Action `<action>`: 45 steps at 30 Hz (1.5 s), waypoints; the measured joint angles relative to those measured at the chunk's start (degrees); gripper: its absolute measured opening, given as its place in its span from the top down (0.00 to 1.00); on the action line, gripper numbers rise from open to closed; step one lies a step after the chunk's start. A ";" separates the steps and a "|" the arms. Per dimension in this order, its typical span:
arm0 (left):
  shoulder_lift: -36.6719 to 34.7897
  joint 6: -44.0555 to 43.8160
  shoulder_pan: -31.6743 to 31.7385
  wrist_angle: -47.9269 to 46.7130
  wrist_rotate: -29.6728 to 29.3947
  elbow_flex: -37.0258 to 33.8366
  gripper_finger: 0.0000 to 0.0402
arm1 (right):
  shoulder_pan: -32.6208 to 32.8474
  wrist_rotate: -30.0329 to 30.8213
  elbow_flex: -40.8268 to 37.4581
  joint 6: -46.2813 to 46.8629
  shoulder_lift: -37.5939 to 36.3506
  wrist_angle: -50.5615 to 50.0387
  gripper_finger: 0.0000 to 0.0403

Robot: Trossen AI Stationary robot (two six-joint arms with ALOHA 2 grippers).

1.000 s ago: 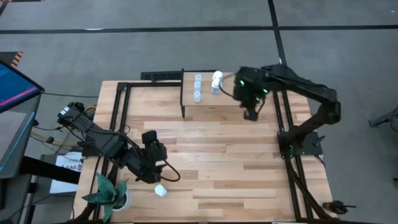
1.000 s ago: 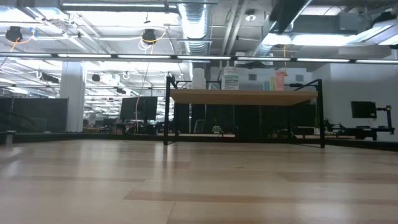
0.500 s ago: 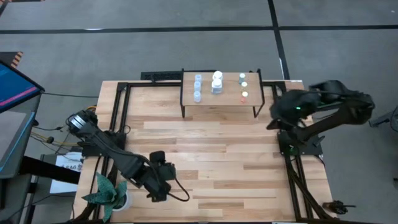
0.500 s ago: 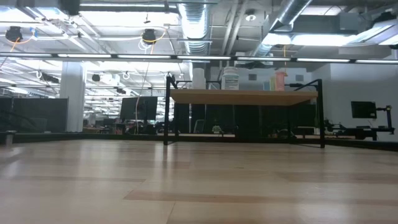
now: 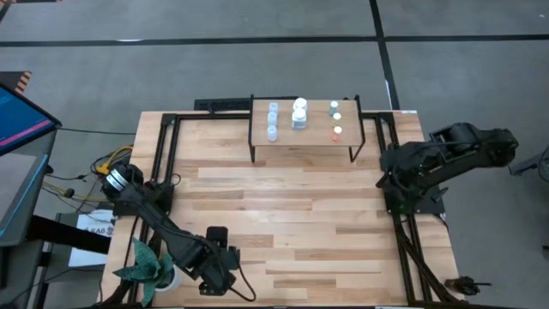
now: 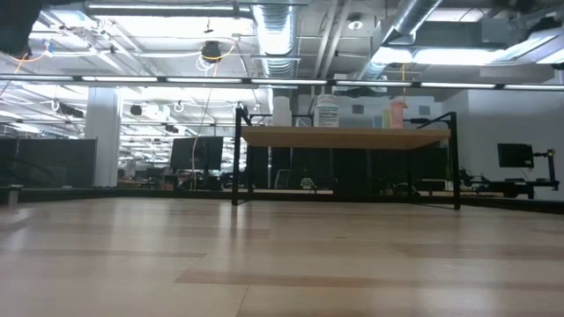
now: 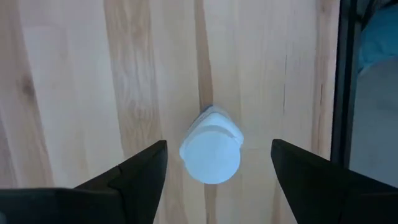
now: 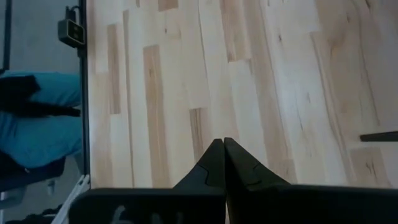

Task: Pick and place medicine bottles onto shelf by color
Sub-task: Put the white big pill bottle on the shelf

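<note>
White-capped bottle (image 7: 210, 153) stands upright on the table's near-left corner, squarely between our left gripper's (image 7: 214, 163) wide-open jaws directly above it, while our right gripper (image 8: 223, 163), jaws closed, waits far right.

I'm running this in a big open lab: exposed ducts (image 6: 275, 35) and strip lights overhead, monitors (image 6: 196, 151) on far benches, grey floor (image 5: 214, 69) around the table (image 5: 300, 215).

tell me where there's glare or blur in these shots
Low view: bright ceiling lights flare above the shelf, and the near tabletop looks soft. Left wrist view: the white bottle is evenly lit, with little shadow. High view: even light, no glare.
</note>
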 joint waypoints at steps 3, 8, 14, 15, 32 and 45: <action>0.81 0.75 -0.32 -0.55 0.19 -0.02 0.31 | 0.51 0.00 -1.31 0.14 0.11 0.25 0.98; 3.57 4.88 -0.36 -0.84 0.71 -0.04 0.31 | 1.39 0.00 -1.51 0.10 0.39 0.77 0.98; 7.50 6.52 -0.38 -1.00 3.09 -0.06 0.31 | 1.62 0.02 -1.51 -0.32 0.51 1.32 0.98; 8.04 6.53 -0.36 -0.93 3.10 -0.06 0.31 | 1.62 0.03 -1.51 -0.32 0.48 1.38 0.98; 10.72 8.00 -0.34 -1.00 4.47 -0.04 0.51 | 1.59 0.02 -1.51 -0.50 0.55 1.94 0.98; 10.76 6.14 4.26 -3.74 -0.01 5.19 0.64 | 1.59 0.02 -1.51 -0.83 0.55 1.96 0.98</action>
